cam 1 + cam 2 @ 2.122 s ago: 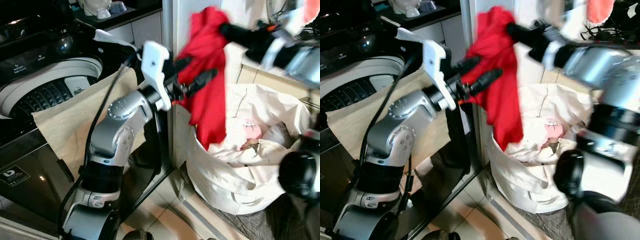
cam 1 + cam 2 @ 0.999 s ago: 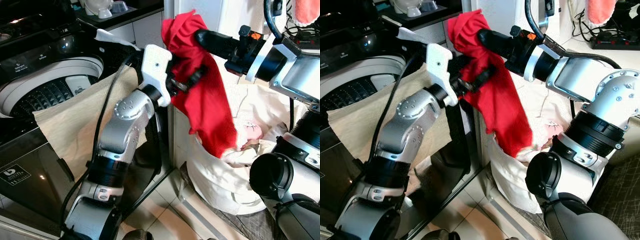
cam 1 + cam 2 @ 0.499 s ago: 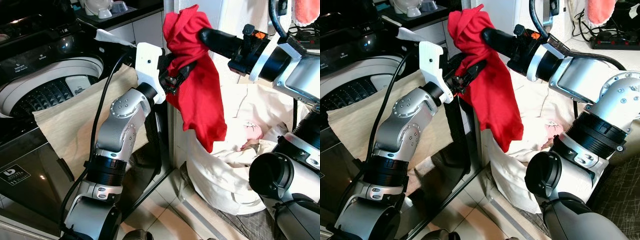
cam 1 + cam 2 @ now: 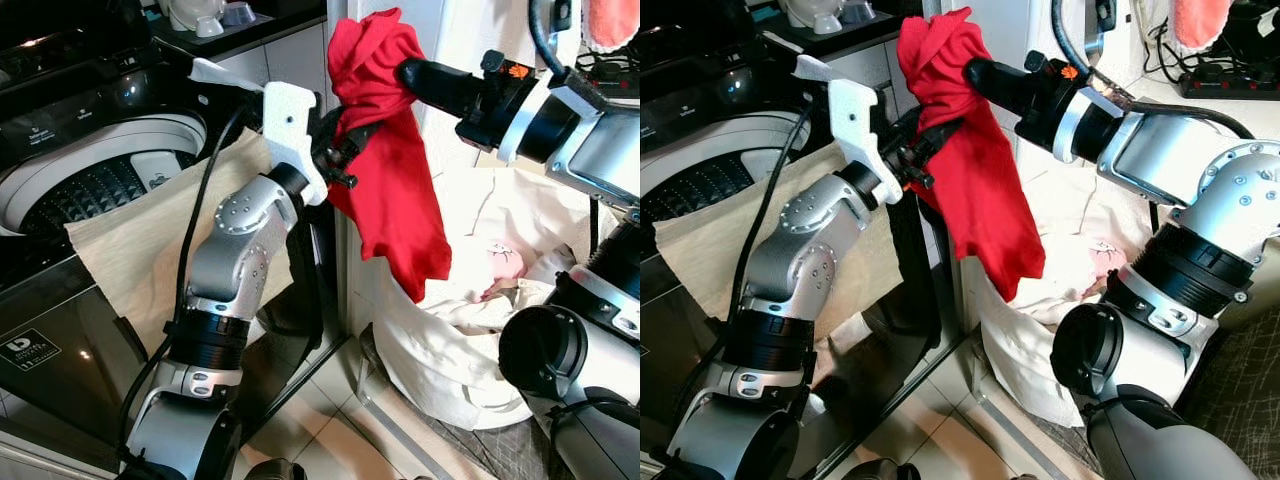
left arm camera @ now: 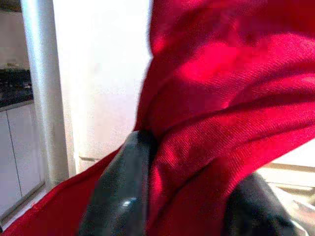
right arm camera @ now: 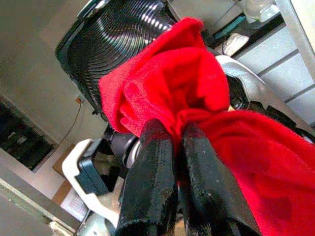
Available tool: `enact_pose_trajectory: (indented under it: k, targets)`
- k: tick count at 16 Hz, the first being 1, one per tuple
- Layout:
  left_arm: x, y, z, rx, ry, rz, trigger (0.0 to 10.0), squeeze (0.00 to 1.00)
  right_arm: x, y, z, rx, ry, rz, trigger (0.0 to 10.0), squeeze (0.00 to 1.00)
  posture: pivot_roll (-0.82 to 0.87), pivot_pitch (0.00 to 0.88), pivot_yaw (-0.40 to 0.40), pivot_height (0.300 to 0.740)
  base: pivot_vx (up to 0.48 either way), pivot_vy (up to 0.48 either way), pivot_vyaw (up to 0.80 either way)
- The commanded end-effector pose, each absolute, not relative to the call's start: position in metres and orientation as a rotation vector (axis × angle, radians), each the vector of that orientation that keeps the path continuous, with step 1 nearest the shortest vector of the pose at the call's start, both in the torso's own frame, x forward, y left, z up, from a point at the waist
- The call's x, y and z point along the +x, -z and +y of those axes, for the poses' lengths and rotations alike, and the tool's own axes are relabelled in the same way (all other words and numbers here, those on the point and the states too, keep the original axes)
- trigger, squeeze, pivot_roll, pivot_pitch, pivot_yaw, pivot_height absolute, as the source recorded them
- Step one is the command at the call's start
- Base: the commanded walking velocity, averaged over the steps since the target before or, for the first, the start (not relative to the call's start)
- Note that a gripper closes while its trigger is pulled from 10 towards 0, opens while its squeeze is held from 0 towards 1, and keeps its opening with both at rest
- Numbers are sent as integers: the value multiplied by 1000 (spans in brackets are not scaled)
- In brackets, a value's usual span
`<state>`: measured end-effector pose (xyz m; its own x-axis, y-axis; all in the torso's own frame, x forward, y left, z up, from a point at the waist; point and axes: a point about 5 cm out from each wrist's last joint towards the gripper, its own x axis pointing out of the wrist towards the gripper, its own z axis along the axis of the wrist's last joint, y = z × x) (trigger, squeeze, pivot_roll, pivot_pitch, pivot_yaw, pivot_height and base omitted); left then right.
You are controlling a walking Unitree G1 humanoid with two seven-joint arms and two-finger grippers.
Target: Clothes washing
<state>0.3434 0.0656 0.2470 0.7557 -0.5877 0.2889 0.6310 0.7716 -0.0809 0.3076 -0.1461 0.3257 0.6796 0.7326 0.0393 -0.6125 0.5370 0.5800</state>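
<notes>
Fabric first: soft red cotton garment [image 4: 390, 180] hangs limp above the cream cloth laundry basket [image 4: 470, 370] — light, floppy, no slip risk. Right gripper [image 6: 170, 147] pinches its bunched top; left gripper [image 5: 182, 196] pinches a fold (best hold: gathered cloth).

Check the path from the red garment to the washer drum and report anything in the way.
Both grippers, right and left, grip the red garment above the laundry bag. The left arm lies between it and the washer drum; a beige cloth drapes the drum's near rim. The opening looks clear.
</notes>
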Motion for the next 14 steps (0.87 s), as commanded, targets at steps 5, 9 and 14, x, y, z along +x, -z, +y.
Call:
enact_pose_trajectory:
  k: [5, 9, 14]
  targets:
    - [350, -256, 86, -210, 562, -278, 0, 0, 306, -327, -147, 557, -814, 223, 10000, 1000, -47, 0, 49, 740, 0, 0, 0]
    - [348, -256, 94, -218, 523, -284, 0, 0, 306, -326, -145, 544, -846, 244, 10000, 1000, -22, 0, 9, 740, 0, 0, 0]
    - [362, -268, 122, -51, 400, -296, 0, 0, 295, -313, -164, 80, -731, 201, 10000, 0, 12, 0, -21, 740, 0, 0, 0]
